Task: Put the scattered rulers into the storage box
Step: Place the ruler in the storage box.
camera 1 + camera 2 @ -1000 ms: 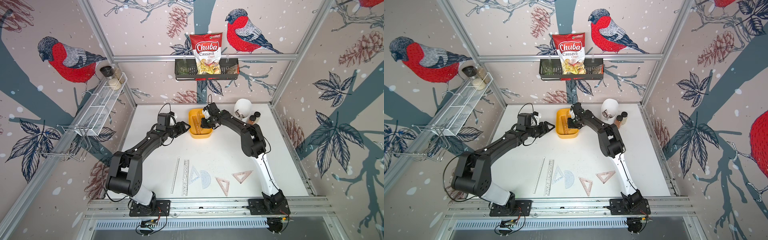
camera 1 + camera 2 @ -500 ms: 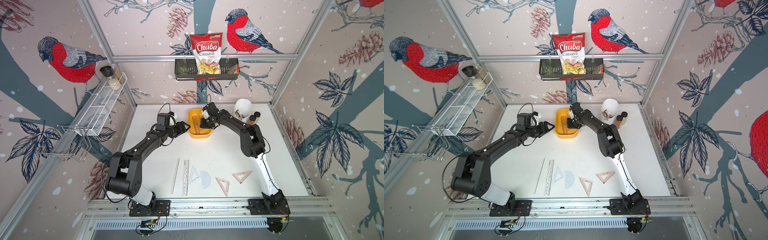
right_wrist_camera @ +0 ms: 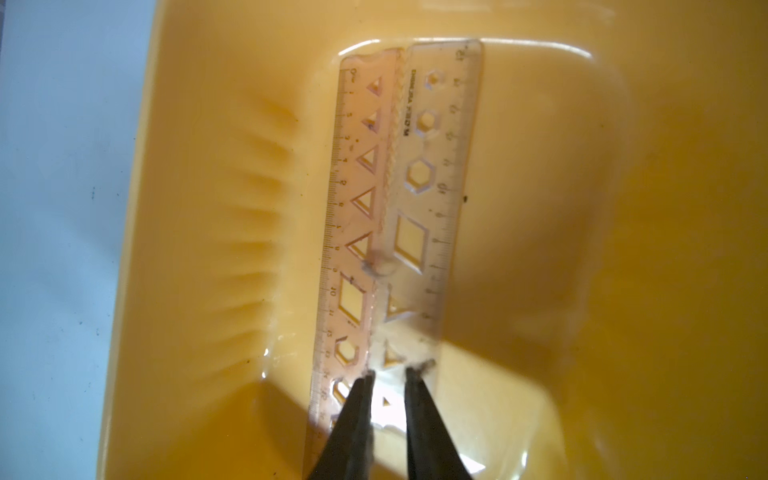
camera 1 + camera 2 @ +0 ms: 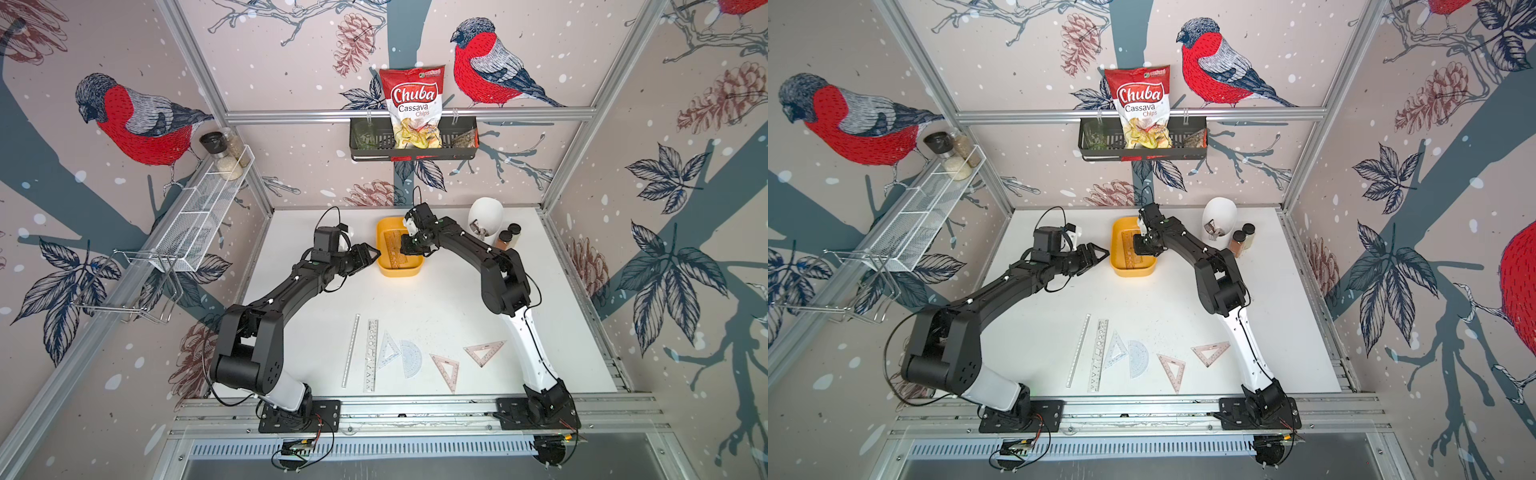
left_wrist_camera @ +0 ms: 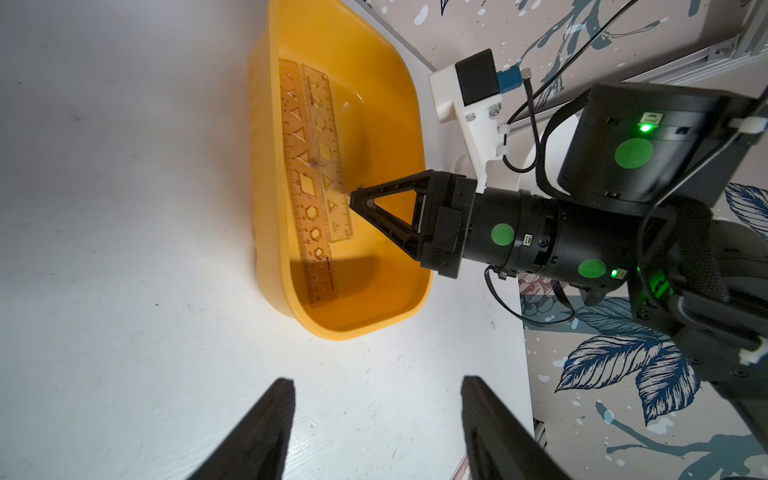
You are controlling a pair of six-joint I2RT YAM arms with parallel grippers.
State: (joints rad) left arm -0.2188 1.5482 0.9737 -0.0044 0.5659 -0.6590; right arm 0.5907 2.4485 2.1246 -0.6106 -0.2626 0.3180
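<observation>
The yellow-orange storage box stands at the back middle of the table. A pinkish stencil ruler and a clear stencil ruler lie side by side on its floor. My right gripper hangs inside the box just over the clear ruler. Its jaws stand a little apart, open, with nothing between them. My left gripper is open and empty, just left of the box. On the front of the table lie several rulers: a straight one, a stencil ruler, a pale triangle, a protractor and two pinkish triangles.
A tall white pot and two spice jars stand right of the box at the back. A black wire basket with a chips bag hangs on the back wall. A white wire shelf runs along the left wall.
My right gripper's jaws have parted a little over the box and the clear ruler now lies free on its floor. The left arm has not moved.
</observation>
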